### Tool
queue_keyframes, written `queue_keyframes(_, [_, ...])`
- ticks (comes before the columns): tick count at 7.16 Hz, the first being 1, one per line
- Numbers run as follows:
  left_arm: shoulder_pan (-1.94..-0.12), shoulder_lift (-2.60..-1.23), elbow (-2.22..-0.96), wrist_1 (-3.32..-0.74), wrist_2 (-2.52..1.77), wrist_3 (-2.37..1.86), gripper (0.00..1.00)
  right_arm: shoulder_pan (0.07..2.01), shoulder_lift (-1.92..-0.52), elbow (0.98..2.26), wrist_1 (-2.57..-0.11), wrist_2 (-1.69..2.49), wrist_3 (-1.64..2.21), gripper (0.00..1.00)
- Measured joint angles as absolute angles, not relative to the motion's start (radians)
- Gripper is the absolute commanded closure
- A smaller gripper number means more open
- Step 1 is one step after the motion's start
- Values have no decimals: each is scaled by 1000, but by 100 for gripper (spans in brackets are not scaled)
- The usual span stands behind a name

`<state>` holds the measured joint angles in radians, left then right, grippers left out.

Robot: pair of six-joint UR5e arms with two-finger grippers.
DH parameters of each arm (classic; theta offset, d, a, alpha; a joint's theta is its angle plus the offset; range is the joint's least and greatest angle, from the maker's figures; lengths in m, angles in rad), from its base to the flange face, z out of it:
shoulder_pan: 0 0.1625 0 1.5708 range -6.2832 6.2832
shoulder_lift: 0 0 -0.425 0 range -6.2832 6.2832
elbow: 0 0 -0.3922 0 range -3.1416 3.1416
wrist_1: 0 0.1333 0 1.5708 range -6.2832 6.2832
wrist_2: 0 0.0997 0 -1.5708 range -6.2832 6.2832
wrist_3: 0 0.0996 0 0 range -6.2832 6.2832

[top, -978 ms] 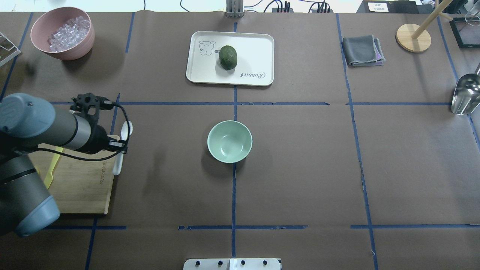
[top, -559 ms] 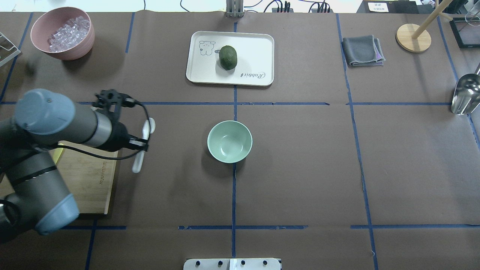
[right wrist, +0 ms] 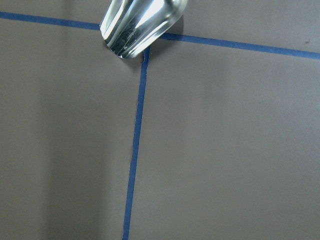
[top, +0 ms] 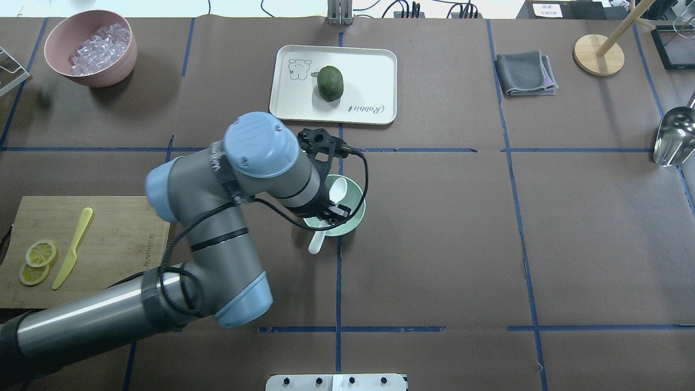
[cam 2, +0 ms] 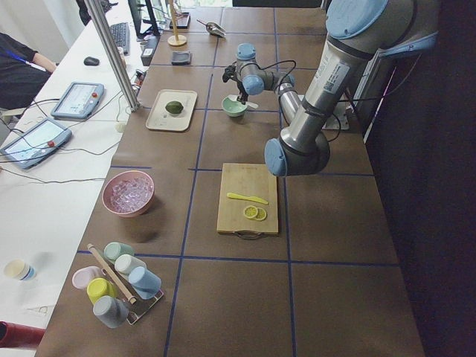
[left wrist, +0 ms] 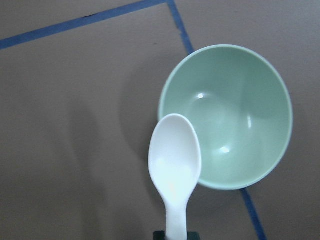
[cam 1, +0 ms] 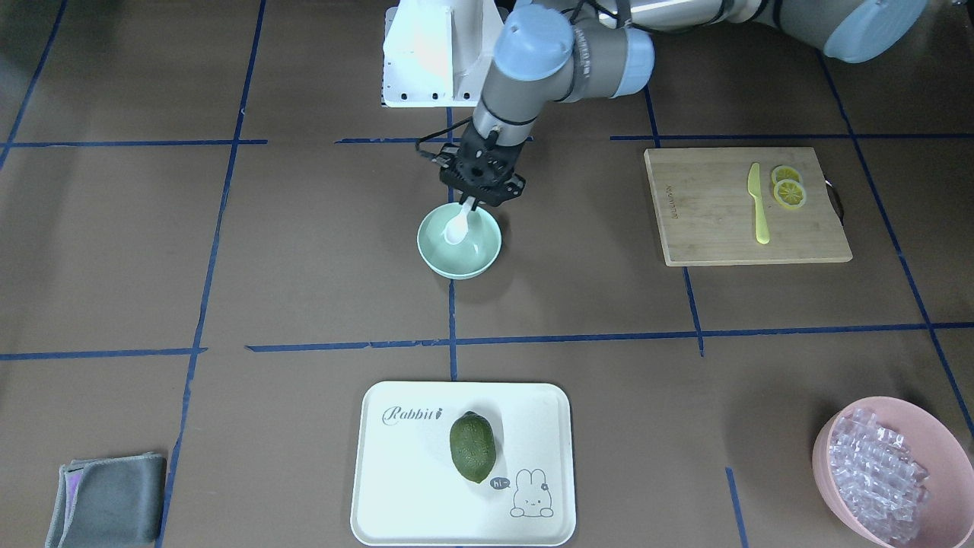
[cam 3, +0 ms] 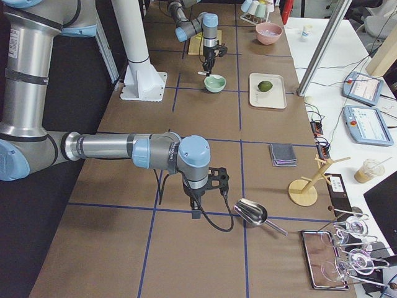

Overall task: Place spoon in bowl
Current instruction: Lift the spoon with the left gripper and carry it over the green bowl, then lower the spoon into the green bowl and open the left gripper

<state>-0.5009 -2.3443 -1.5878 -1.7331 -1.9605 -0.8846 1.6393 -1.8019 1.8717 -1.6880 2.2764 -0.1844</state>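
The white plastic spoon (top: 337, 190) is held by its handle in my left gripper (top: 329, 212), which is shut on it. The scoop hangs over the inside of the pale mint-green bowl (top: 355, 215) at the table's middle. In the front-facing view the spoon (cam 1: 456, 227) points down into the bowl (cam 1: 473, 259) below the gripper (cam 1: 473, 199). In the left wrist view the spoon (left wrist: 175, 160) overlaps the bowl's (left wrist: 240, 125) edge. My right gripper (cam 3: 196, 210) shows only in the exterior right view, far from the bowl; it is empty, but I cannot tell whether it is open.
A wooden cutting board (top: 119, 255) with a yellow knife (top: 73, 247) and lemon slices lies at the left. A white tray (top: 369, 70) with a green fruit is behind the bowl. A pink bowl (top: 108, 73), a grey cloth (top: 524, 73) and a metal scoop (top: 673, 138) stand around.
My left arm has swung right from the cutting board's edge to the mint-green bowl, carrying the spoon with it. The bowl has not moved.
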Motion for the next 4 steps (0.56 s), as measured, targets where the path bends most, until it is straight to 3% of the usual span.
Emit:
queue_keyframes(1, [-501,-2371,-1544,-1731,-1961,-882,72,1639,-1802,1871,-1688,2276,-184,0])
queue_keyframes(2, [-500,-2377,-1524,-1730,-1962,-880,5,1639,-1802,1870,-1688,2276,-184,0])
queue_keyframes(4, [-501,-2379,-1510,-1729,-1964,-879,0,1639,-1801,1869,-1689,2276,-184,0])
